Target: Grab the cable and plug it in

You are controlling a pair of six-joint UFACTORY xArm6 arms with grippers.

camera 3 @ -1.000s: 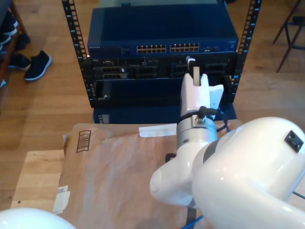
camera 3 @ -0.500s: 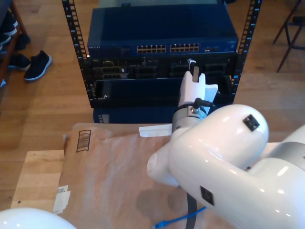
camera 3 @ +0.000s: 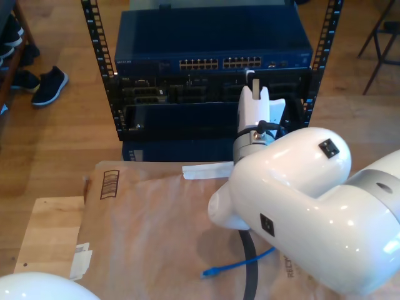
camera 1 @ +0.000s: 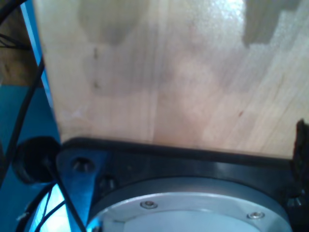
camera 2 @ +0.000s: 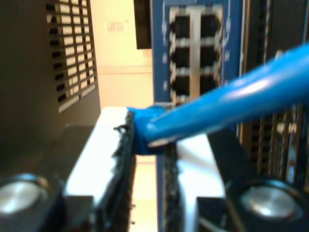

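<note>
Gripping the cable [camera 2: 227, 106] between the pads of my second gripper [camera 2: 147, 140], we are holding its end just in front of the rows of ports on the blue switch [camera 2: 195, 53]. In the second wrist view the blue line is running out from the closed fingers [camera 2: 120, 159] and slanting across the port block. In the exterior view my second gripper [camera 3: 252, 84] is reaching up to the rack [camera 3: 206, 75], just below the switch's port rows, toward the exterior view's right. The cable's other end [camera 3: 234, 265] is lying loose on the brown paper [camera 3: 150, 231] covering the bench [camera 3: 50, 231], near the arm's base. In the first wrist view we are facing pale wood [camera 1: 169, 72]; we cannot tell how my first gripper's jaws are standing.
</note>
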